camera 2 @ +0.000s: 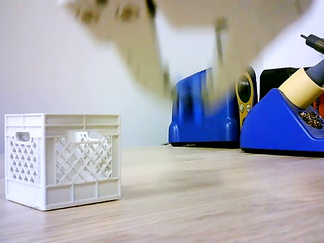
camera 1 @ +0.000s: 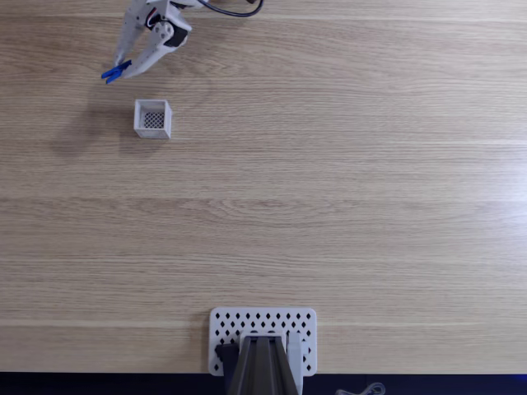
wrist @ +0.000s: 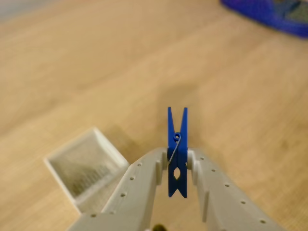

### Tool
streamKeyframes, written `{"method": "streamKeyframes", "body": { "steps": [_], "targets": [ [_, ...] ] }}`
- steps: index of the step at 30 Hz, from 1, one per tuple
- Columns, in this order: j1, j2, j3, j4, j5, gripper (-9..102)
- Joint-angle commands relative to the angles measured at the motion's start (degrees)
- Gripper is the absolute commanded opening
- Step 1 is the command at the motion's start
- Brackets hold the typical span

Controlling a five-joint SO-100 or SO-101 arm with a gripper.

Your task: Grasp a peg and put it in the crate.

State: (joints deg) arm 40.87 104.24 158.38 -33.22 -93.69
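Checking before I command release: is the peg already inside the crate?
No. In the wrist view the peg sits clamped in the gripper, beside the crate.

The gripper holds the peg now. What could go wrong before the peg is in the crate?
1. The gripper pinches the peg only at its middle, so the peg may twist or slip out on the way.
2. The crate is small and the peg looks about as long as its opening is wide, so a tilted drop may catch on the rim.
3. In the fixed view the peg is beside the crate, not over it; an early release would miss.
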Motion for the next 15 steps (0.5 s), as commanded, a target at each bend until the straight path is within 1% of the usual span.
{"method": "streamKeyframes", "body": {
  "steps": [1, 4, 8, 15],
  "targets": [
    [-3.69, -0.97, -0.18, -13.01, 5.54, -1],
    [-6.06, -3.52, -0.09, -16.88, 8.96, -1],
    [-7.29, -7.47, -0.97, -18.72, 10.46, -1],
    [-8.7, -11.6, -4.04, -17.93, 11.16, -1]
  ]
}}
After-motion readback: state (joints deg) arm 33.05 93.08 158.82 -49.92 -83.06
